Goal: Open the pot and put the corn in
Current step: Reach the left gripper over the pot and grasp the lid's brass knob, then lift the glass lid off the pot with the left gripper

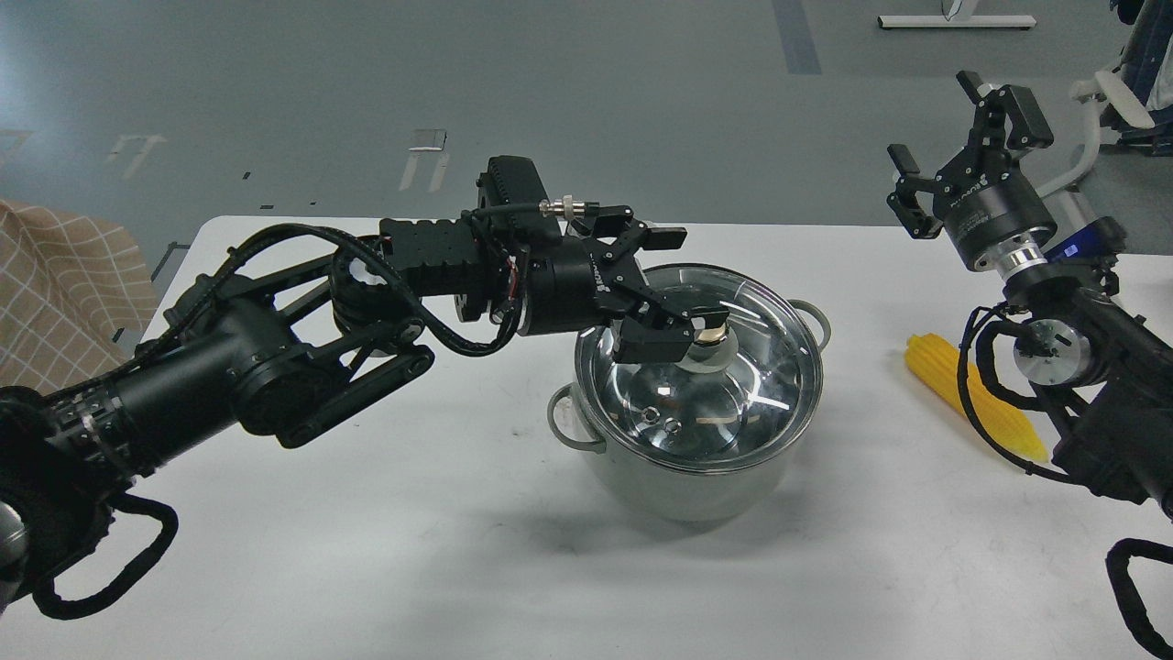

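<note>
The pale grey-green pot (683,490) stands at the middle of the white table with its glass lid (742,394) on. My left gripper (694,282) reaches in from the left over the lid and is open. Its near finger (655,344) lies right beside the lid's gold knob (716,335), and its far finger (662,237) is beyond the pot's back rim. The yellow corn (937,365) lies on the table right of the pot, partly hidden by my right arm's cable. My right gripper (962,124) is raised above the table's far right edge, open and empty.
A checked cloth (55,275) lies off the table's left edge. The white table (367,550) shows bare surface in front of the pot and to its left. Chair and stand legs (1113,96) are on the floor at the far right.
</note>
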Controlling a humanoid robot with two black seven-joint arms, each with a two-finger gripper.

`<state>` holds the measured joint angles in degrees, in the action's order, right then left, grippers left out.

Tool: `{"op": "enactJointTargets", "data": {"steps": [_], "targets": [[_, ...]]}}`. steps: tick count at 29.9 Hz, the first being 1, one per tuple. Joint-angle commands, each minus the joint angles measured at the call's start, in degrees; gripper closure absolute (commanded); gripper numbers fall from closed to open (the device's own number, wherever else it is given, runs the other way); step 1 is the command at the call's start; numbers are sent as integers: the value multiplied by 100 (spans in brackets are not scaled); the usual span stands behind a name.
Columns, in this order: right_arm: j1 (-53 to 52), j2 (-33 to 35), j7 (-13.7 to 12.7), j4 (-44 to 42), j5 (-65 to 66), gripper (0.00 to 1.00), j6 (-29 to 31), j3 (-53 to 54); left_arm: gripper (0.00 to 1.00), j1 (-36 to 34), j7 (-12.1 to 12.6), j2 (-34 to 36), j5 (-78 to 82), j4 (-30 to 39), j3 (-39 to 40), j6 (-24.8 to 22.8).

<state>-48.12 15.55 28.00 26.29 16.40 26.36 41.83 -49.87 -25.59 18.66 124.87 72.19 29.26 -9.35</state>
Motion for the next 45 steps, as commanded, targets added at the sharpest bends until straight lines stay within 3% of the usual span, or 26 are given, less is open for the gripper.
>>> {"op": "enactJointTargets", "data": {"steps": [1,16,19,23,26,28,31,39,45], "targets": [[13,-8,0,8,4,0,0,0,2,21,2,-134,13,-196,-17,12],[31,9,0,8,4,0,-8,0,6,171,10,-381,13,-364,-281,162],[48,9,0,8,4,0,-8,0,16,180,2,-381,13,-364,-281,170],[48,18,0,8,4,0,-8,0,45,206,2,-381,13,-364,-281,170],[48,18,0,8,4,0,-8,9,49,215,-7,-390,13,-364,-281,170],[48,18,0,8,12,0,-8,9,57,215,-7,-381,13,-364,-281,170],[48,18,0,8,13,0,-17,9,80,215,-7,-381,13,-364,-281,170],[66,18,0,8,13,0,-17,9,80,83,-16,-276,13,-118,-167,170],[66,18,0,8,13,0,-17,9,78,-478,-86,268,13,181,-158,135]]}}
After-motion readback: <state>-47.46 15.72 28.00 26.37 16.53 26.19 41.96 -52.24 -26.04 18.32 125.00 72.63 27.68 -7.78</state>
